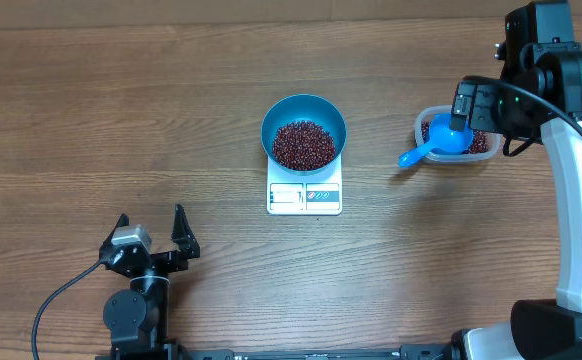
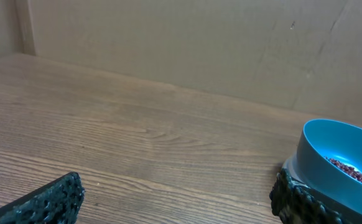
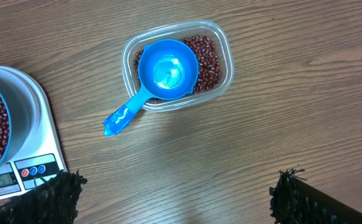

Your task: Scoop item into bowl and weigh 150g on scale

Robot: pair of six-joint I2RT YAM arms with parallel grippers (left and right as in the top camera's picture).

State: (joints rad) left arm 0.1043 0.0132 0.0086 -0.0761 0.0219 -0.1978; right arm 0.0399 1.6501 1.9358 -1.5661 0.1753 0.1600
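Jaws of left gripper: spread wide, empty; near edge of table, left of and well apart from scale.
scale: flat at table centre, display panel facing the near edge.
bowl: upright on scale, overhanging its far part.
beans: heap covering the bowl floor; a second batch lies in the tub.
tub: right of scale, apart from it.
scoop: cup resting in tub on beans, empty; handle crossing the rim toward scale.
right gripper: jaws spread wide, empty, above tub.
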